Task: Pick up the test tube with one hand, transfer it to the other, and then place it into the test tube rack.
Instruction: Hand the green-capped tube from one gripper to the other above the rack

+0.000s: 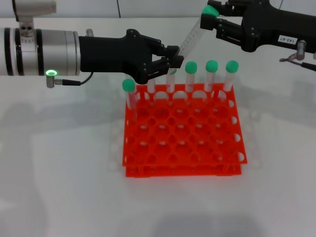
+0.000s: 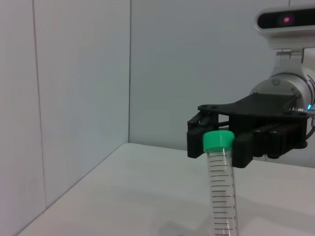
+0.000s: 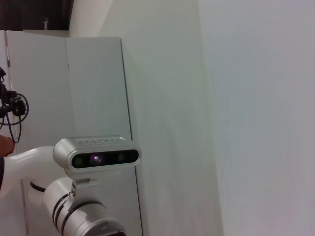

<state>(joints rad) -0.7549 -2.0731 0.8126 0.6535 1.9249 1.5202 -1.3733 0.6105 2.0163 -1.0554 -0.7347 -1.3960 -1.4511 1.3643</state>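
The test tube (image 1: 190,37), clear with a green cap (image 1: 210,10), slants in the air behind the orange-red test tube rack (image 1: 182,143). My left gripper (image 1: 168,58), unlabelled, on the silver wrist with the green light, is shut on the tube's lower end. My right gripper (image 1: 216,17), with the white label, sits at the cap end. In the left wrist view the test tube (image 2: 221,196) rises upright, and the right gripper (image 2: 221,123) is right behind its cap. The right wrist view shows none of these.
Several identical green-capped tubes (image 1: 212,74) stand in the rack's back row, just below and beside the left gripper; one (image 1: 128,91) stands at the back left corner. White tabletop (image 1: 59,173) lies around the rack. A wall stands behind.
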